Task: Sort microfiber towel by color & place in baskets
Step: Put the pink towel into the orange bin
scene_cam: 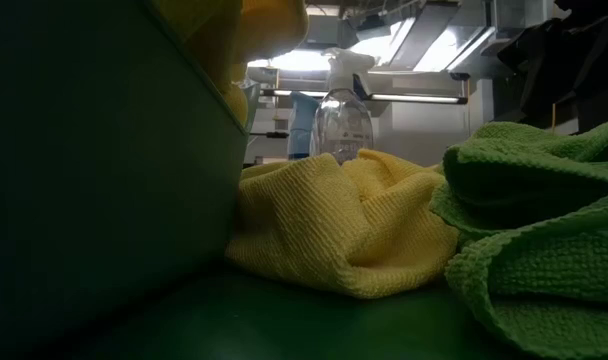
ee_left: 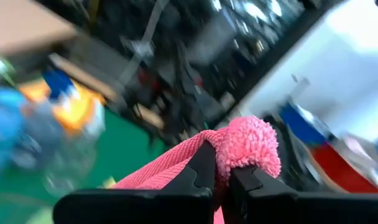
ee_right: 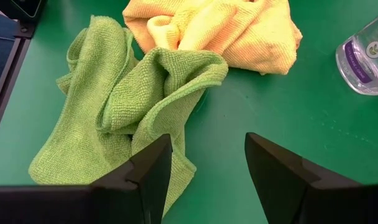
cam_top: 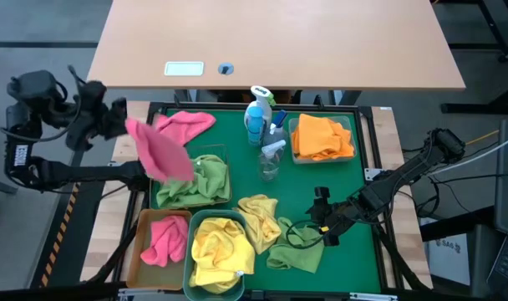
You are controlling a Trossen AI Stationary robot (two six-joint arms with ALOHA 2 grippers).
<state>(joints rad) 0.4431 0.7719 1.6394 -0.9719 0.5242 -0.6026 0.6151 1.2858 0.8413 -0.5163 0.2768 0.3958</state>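
Observation:
My left gripper (cam_top: 123,119) is up over the tray's left edge, shut on a pink towel (cam_top: 160,150). A second pink towel (cam_top: 189,123) lies on the tray's far left. The wire-mesh basket (cam_top: 223,154) holds green towels and the amber basket (cam_top: 140,227) a pink one. The teal basket (cam_top: 190,261) holds yellow towels and the clear basket (cam_top: 351,132) orange ones. A yellow towel (ee_right: 220,31) and a green towel (ee_right: 127,106) lie loose on the tray. My right gripper (ee_right: 207,162) hovers open just beside the green towel, touching nothing. My left gripper pinches the pink towel between its two fingers at a bunched fold (ee_left: 248,146), which sticks out past the fingertips. How many layers it holds cannot be told. The towel is lifted and hangs slanting from the gripper over the wire-mesh basket's left side (cam_top: 175,167).
A blue spray bottle (cam_top: 256,117) and a clear spray bottle (cam_top: 271,157) stand in the middle of the green tray (cam_top: 346,192). A light wooden table (cam_top: 279,42) lies beyond the tray's far edge. Bare green tray floor shows between the clear basket and my right gripper.

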